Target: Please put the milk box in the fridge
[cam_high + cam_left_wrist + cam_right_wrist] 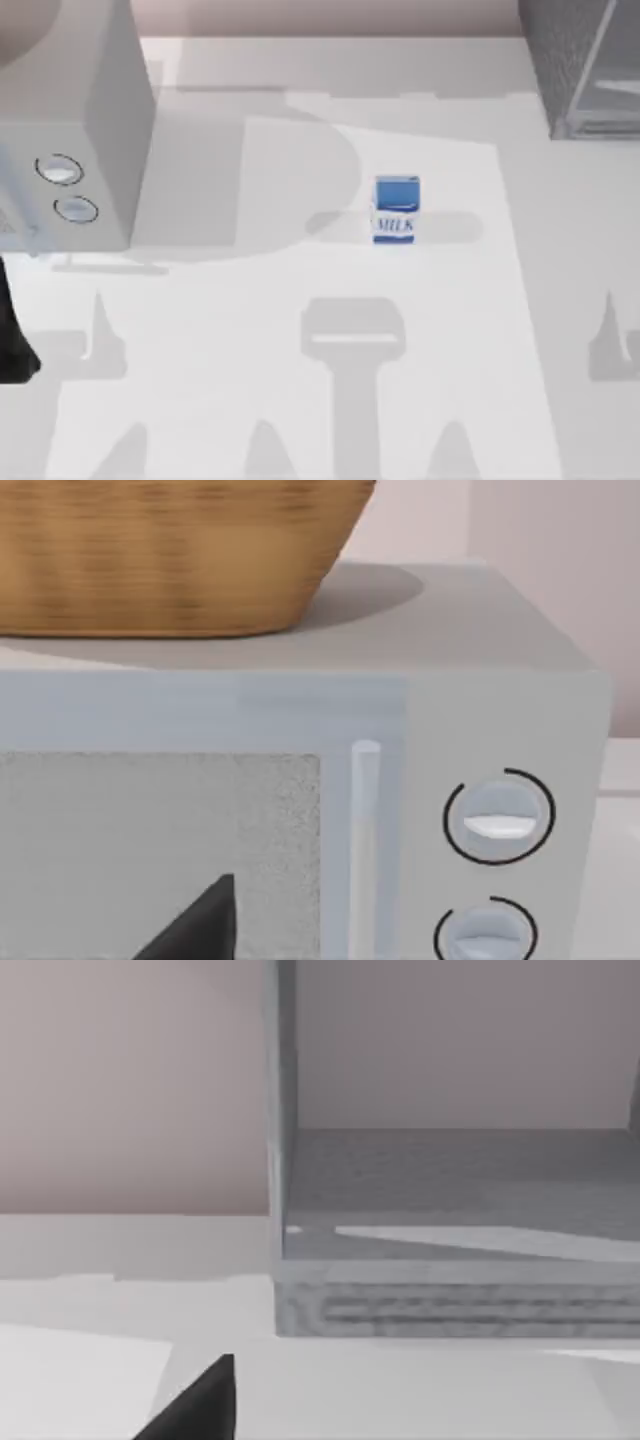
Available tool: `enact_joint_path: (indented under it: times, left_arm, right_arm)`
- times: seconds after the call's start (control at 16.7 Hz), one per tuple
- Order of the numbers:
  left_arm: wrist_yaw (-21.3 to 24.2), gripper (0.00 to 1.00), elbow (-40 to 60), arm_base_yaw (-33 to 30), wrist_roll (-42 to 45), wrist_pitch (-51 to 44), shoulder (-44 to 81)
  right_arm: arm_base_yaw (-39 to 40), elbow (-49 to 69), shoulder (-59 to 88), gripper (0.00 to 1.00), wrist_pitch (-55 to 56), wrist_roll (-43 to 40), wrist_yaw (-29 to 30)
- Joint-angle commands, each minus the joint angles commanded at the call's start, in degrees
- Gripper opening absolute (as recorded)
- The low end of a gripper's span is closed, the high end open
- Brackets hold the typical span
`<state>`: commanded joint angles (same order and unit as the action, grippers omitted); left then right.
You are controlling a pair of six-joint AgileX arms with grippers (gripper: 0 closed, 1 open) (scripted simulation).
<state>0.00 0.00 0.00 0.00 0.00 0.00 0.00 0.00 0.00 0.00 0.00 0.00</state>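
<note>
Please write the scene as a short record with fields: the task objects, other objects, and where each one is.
milk box: upright on the table, near the middle, untouched
fridge: far right corner of the table
light grey box with two dials: far left side of the table
basket: woven, standing on top of the dial box
task state: milk box not yet picked up

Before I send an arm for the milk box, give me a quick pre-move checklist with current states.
1. Milk box upright on the table, mid-table: ok.
2. Space around the carton free for a grasp: ok.
3. Fridge at the table's far right; the right wrist view seems to look into its interior, door state: cannot tell.
4. Light grey box with two dials at far left, away from the path: ok.
5. Left and right gripper fingers: cannot tell.
</note>
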Motion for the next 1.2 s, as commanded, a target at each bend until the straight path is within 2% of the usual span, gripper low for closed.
enact_joint_path:
  times: [0.3, 0.54, 0.84, 1.2]
  left_arm:
    - [0.00, 1.00, 0.00, 0.00, 0.00, 0.00, 0.00]
    - [0.00, 1.00, 0.00, 0.00, 0.00, 0.00, 0.00]
    - [0.00, 1.00, 0.00, 0.00, 0.00, 0.00, 0.00]
    - [0.00, 1.00, 0.00, 0.00, 0.00, 0.00, 0.00]
  right_arm:
    - [1.17, 1.28, 2.35, 1.00, 2.06, 0.04, 0.68]
    - [5.18, 5.65, 11.88, 1.00, 9.39, -0.02, 3.72]
    - [12.45, 13.79, 32.09, 1.00, 23.49, -0.35, 10.44]
    - [22.98, 25.73, 64.39, 1.00, 44.64, -0.41, 21.32]
